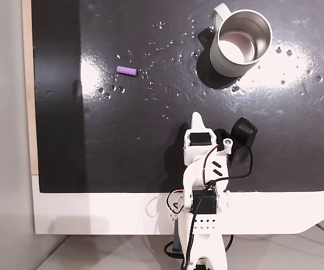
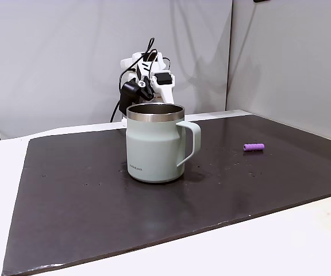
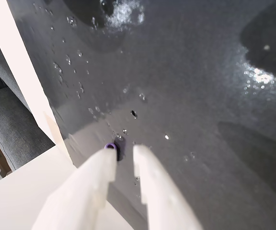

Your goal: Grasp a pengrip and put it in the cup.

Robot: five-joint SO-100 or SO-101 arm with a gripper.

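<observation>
The pengrip (image 1: 126,70), a tiny purple ribbed cylinder, lies on the black mat at the left in a fixed view from above. It rests alone at the right of the mat (image 2: 254,147) in the side fixed view. The cup (image 1: 241,42), a pale grey-green mug with a steel inside, stands upright at the far right corner, handle toward the far left. My gripper (image 1: 197,119) hovers over the mat's near middle, well apart from both. In the wrist view the white fingers stand a narrow gap apart around nothing (image 3: 124,151), and the pengrip's end (image 3: 110,145) peeks past the left fingertip.
Small water drops (image 1: 167,45) speckle the glossy mat between pengrip and cup. The mat lies on a white table (image 1: 94,214), whose left edge (image 1: 28,84) borders a grey wall. The arm (image 2: 145,69) rises behind the cup in the side view.
</observation>
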